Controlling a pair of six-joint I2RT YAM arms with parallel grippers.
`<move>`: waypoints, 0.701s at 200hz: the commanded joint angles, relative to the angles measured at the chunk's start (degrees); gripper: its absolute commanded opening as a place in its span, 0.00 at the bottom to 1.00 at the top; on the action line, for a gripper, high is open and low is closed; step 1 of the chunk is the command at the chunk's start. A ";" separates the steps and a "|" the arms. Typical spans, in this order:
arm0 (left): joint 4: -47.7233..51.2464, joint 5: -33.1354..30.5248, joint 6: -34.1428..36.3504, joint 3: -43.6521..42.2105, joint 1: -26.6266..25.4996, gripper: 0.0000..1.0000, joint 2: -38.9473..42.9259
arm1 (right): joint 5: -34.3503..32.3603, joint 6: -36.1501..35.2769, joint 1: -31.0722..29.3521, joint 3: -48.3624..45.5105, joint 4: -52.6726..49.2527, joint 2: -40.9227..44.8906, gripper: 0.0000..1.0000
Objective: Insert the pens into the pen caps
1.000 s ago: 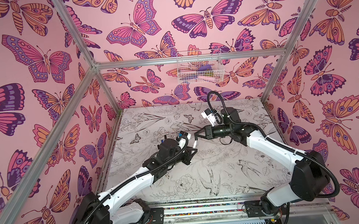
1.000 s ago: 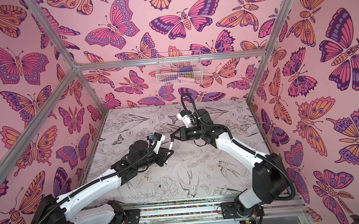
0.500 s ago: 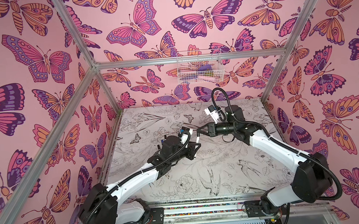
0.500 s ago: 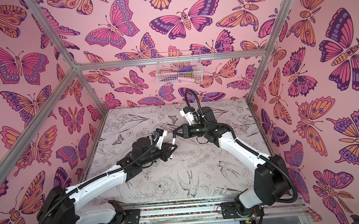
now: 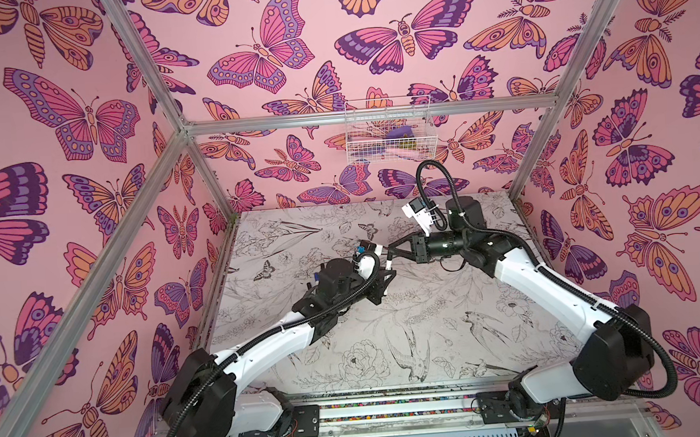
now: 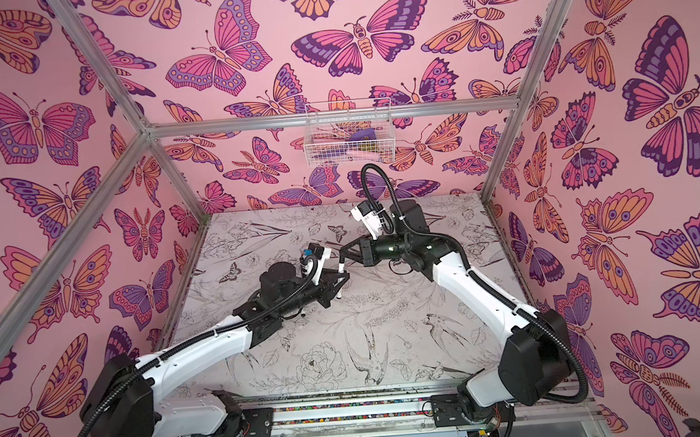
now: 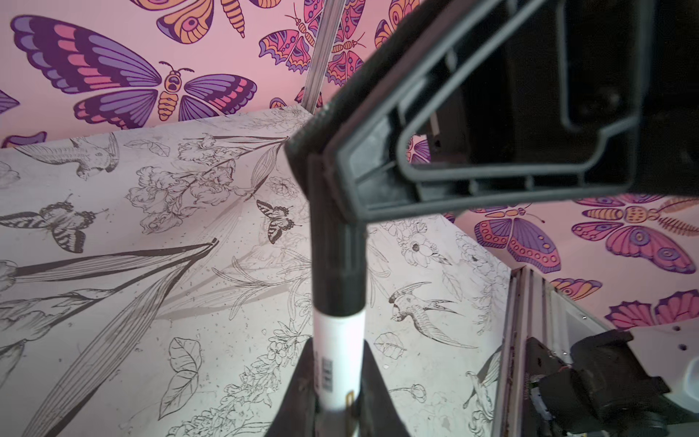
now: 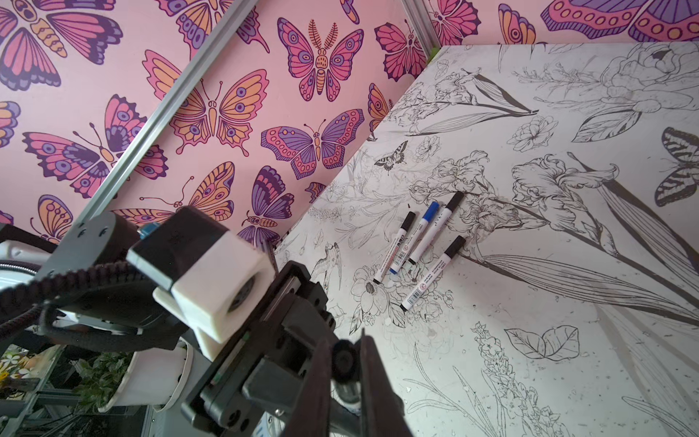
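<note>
My left gripper [image 7: 338,363] is clamped on a white pen [image 7: 340,333], its lower barrel hidden between my fingers [image 7: 299,389]; my right gripper [image 8: 345,352] pinches the black cap [image 7: 336,272] sitting over its tip, above mid-table. Beyond, four capped pens [image 8: 420,246], three black and one blue, lie together on the table [image 8: 567,340], print unreadable

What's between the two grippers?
One pen: left gripper holds its white barrel, right gripper pinches the black cap on its tip. Clearest in the left wrist view.
</note>
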State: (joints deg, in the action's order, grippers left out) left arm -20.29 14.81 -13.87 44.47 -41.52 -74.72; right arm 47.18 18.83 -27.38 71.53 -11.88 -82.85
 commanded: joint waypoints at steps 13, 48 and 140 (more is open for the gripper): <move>-15.55 -7.03 7.08 0.16 -1.36 0.00 0.08 | 11.33 -0.91 -2.86 -0.01 -11.76 0.76 0.16; -15.68 -6.46 6.74 -0.59 -2.67 0.00 -0.66 | 8.97 0.10 -2.85 1.02 -10.43 0.53 0.22; -16.62 -6.54 3.22 -4.58 -4.27 0.00 -0.78 | 1.07 5.35 -1.31 0.63 -3.38 1.89 0.48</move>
State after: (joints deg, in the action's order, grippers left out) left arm -33.26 8.95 -9.34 41.65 -45.43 -75.50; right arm 49.47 22.37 -29.02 72.58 -17.28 -82.28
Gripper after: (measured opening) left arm 0.152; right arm 0.471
